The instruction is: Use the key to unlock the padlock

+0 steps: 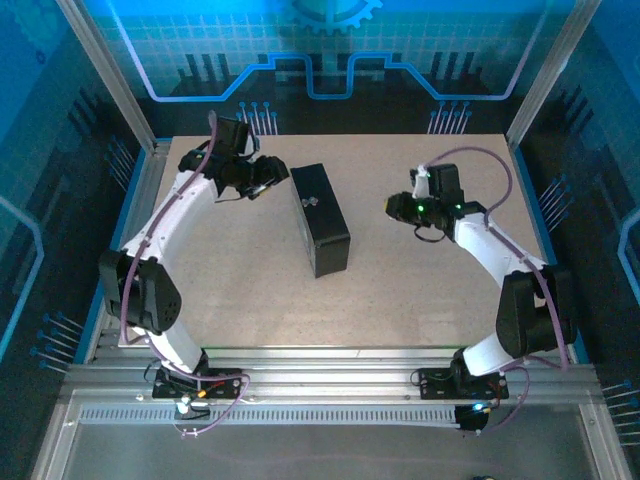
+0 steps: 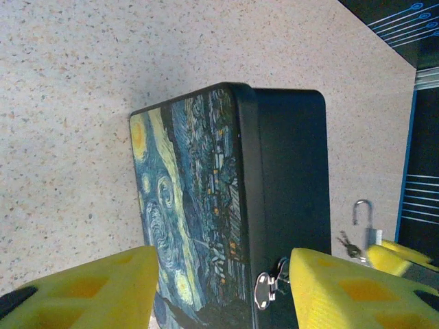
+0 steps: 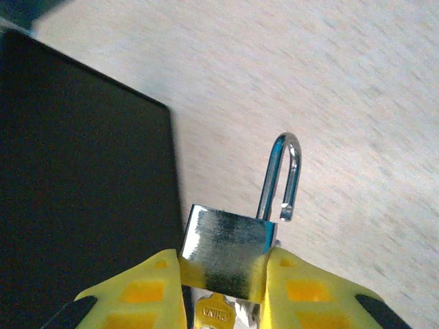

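A: Right gripper [image 3: 223, 266] first, state?
B: Clamped on the padlock [image 3: 226, 243]. Its yellow fingers [image 3: 147, 295] squeeze the shiny body from both sides, just right of the dark box [image 1: 320, 220].
A: Shackle?
B: The shackle [image 3: 287, 168] is up. One leg sits in the body, the other leg's notched end hangs free above it. Reads as unlocked.
A: Key?
B: The key [image 3: 216, 314] is right under the padlock body, between the same two fingers. Only its stamped head shows. The blade is hidden, so I can't tell how deep it sits. In the left wrist view a small silvery bit hangs just below the padlock.
A: Left gripper [image 2: 225, 255]?
B: Released — jaws about half open, nothing pinched. It points at the box's end, with the swirly blue-and-yellow painted lid framed between its fingers and the metal latch [image 2: 264, 291] near the right-hand one. Touching the box or not — can't tell from the wrist. From above, the tips sit just beside the box's far left corner.
A: Box?
B: Middle of the table [image 1: 250, 290], between the two arms, painted lid facing the left arm.
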